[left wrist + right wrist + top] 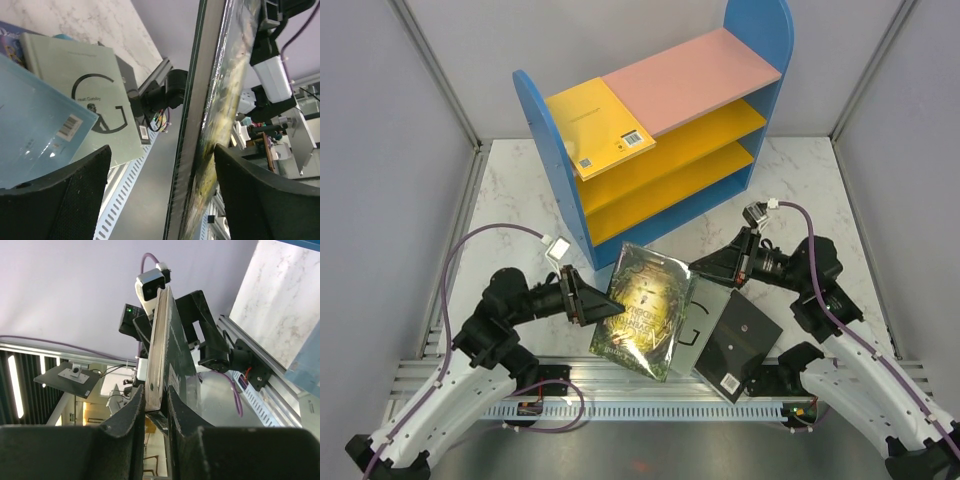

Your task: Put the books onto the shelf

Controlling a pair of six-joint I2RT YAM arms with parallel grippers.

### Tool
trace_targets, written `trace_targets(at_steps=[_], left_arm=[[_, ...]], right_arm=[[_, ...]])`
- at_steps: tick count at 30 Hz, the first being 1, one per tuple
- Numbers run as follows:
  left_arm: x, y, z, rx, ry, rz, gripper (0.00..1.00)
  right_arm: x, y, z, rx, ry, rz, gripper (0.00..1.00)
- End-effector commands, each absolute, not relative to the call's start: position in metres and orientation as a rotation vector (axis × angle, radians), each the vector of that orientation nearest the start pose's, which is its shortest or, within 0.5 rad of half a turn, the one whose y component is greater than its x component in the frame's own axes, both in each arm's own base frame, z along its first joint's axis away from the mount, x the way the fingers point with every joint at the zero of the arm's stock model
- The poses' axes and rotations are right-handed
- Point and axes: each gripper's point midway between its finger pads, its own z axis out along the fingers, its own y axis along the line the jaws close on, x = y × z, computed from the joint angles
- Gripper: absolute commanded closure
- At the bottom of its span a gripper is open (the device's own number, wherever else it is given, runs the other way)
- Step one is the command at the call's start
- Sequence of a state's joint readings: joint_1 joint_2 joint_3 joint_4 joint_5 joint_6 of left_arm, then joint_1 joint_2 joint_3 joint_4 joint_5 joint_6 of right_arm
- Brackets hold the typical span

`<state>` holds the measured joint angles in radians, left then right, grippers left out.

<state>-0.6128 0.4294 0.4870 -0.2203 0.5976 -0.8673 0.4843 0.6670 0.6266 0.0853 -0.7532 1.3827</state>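
Near the table's [520, 180] front edge, the right gripper [156, 392] pinched the green book [645, 310]; the left gripper [598, 302] gaped around it.

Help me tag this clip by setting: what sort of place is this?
Probably a robot test cell in a lab: plain grey walls box in a marble-look table, and a left arm and right arm are bolted to a metal rail at its near edge.

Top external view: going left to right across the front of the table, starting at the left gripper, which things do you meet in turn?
left gripper → dark green book → pale grey book with the G → black book
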Motion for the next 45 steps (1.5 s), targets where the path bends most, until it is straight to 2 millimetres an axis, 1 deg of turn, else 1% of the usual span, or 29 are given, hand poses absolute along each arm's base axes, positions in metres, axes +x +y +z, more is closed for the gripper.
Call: trace_targets(at_steps=[1,3,4,6,7,11,13,15,18,19,20,21,22,23,24,25,26,27,28,29,30,32,33,34,36,38,39,43,45], left_arm=[[0.093,-0.232,0.259,0.281,1.885,-1.697,0.16],[0.086,-0.234,0.265,0.287,1.879,-1.762,0.29],[0.084,-0.235,0.274,0.312,1.832,-1.788,0.32],[0.075,-0.236,0.284,0.354,1.802,-1.851,0.35],[0.072,-0.236,0.292,0.378,1.763,-1.876,0.37],[0.058,-0.233,0.311,0.415,1.695,-1.973,0.48],[0.055,-0.231,0.316,0.424,1.679,-1.98,0.68],[0.055,-0.23,0.319,0.408,1.679,-1.984,0.97],[0.059,-0.231,0.317,0.371,1.704,-1.974,0.98],[0.061,-0.231,0.316,0.354,1.718,-1.964,0.98],[0.063,-0.23,0.319,0.353,1.719,-1.936,0.98],[0.07,-0.231,0.312,0.292,1.77,-1.902,0.98],[0.073,-0.23,0.313,0.273,1.777,-1.884,0.98],[0.075,-0.229,0.32,0.263,1.762,-1.863,0.98],[0.082,-0.228,0.317,0.203,1.79,-1.83,0.98],[0.085,-0.227,0.32,0.184,1.788,-1.817,0.98],[0.086,-0.226,0.329,0.175,1.768,-1.809,0.98],[0.091,-0.224,0.332,0.137,1.761,-1.789,0.98],[0.094,-0.223,0.334,0.116,1.765,-1.778,0.98],[0.095,-0.222,0.34,0.11,1.754,-1.772,0.98],[0.099,-0.221,0.342,0.082,1.749,-1.757,0.98],[0.103,-0.22,0.344,0.054,1.754,-1.744,0.98],[0.106,-0.22,0.344,0.037,1.751,-1.733,0.98],[0.108,-0.22,0.342,0.022,1.761,-1.728,0.98],[0.112,-0.22,0.338,-0.006,1.773,-1.718,0.98],[0.115,-0.221,0.332,-0.03,1.785,-1.715,0.98],[0.116,-0.221,0.33,-0.038,1.787,-1.715,0.98],[0.119,-0.222,0.319,-0.071,1.799,-1.725,0.98],[0.12,-0.221,0.322,-0.081,1.772,-1.738,0.98]], right_arm=[[0.127,0.239,0.364,0.04,1.794,2.049,1.0],[0.131,0.239,0.361,0.054,1.791,2.039,1.0],[0.133,0.24,0.357,0.057,1.798,2.032,1.0],[0.14,0.243,0.349,0.062,1.811,2.002,1.0],[0.145,0.245,0.339,0.08,1.839,1.995,1.0],[0.159,0.251,0.332,0.09,1.825,1.99,1.0],[0.165,0.253,0.331,0.094,1.824,1.986,1.0],[0.168,0.255,0.333,0.084,1.823,1.983,1.0],[0.171,0.257,0.339,0.071,1.814,1.978,1.0],[0.172,0.257,0.339,0.067,1.816,1.972,1.0],[0.172,0.257,0.334,0.083,1.848,1.959,1.0],[0.173,0.258,0.332,0.086,1.865,1.947,0.95],[0.173,0.258,0.327,0.086,1.898,1.921,0.8],[0.172,0.257,0.324,0.09,1.914,1.908,0.59],[0.172,0.257,0.319,0.097,1.931,1.895,0.29],[0.17,0.255,0.313,0.107,1.957,1.877,0.16],[0.168,0.254,0.31,0.114,1.968,1.871,0.03],[0.166,0.253,0.302,0.126,1.985,1.868,0.02],[0.16,0.249,0.302,0.123,1.975,1.871,0.02],[0.157,0.248,0.297,0.132,1.988,1.87,0.02],[0.154,0.246,0.283,0.156,2.018,1.858,0.02],[0.142,0.239,0.274,0.182,2.024,1.868,0.02],[0.138,0.237,0.256,0.228,2.054,1.872,0.02],[0.13,0.232,0.261,0.216,2.005,1.893,0.02],[0.121,0.226,0.262,0.262,1.956,1.948,0.02],[0.117,0.222,0.271,0.273,1.891,1.994,0.02],[0.116,0.221,0.272,0.303,1.878,2.015,0.02],[0.115,0.22,0.289,0.291,1.812,2.05,0.02],[0.116,0.221,0.295,0.265,1.816,2.04,0.02]])
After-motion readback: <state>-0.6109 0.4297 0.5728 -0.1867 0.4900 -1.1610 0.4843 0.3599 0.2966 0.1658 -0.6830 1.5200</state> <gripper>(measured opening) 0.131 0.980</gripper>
